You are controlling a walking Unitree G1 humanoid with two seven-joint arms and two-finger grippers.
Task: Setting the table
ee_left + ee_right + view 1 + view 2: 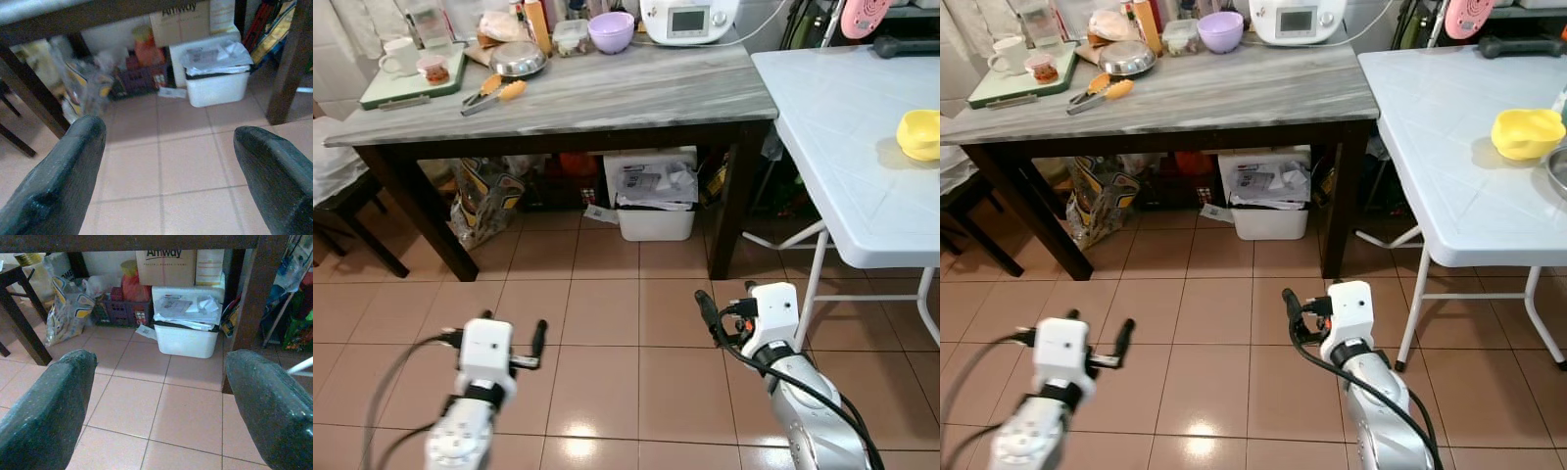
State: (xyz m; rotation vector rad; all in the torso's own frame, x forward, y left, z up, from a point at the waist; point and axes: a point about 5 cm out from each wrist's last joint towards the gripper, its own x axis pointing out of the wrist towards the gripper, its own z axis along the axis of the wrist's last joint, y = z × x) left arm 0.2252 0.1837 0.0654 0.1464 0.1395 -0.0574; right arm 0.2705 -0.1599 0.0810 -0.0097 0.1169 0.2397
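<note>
Left gripper (514, 338) and right gripper (729, 302) hover over floor tiles (597, 323), jaws spread, empty; yellow bowl (1526, 133) on white surface (1449, 127).

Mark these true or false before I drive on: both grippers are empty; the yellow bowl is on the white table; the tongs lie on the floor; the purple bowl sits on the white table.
1. Both grippers are empty: true. The left gripper and right gripper hang open over the floor tiles.
2. Yellow bowl on the white table: true.
3. Tongs on the floor: false, they lie on the marble-topped table.
4. Purple bowl on the white table: false, it sits on the marble-topped table.
</note>
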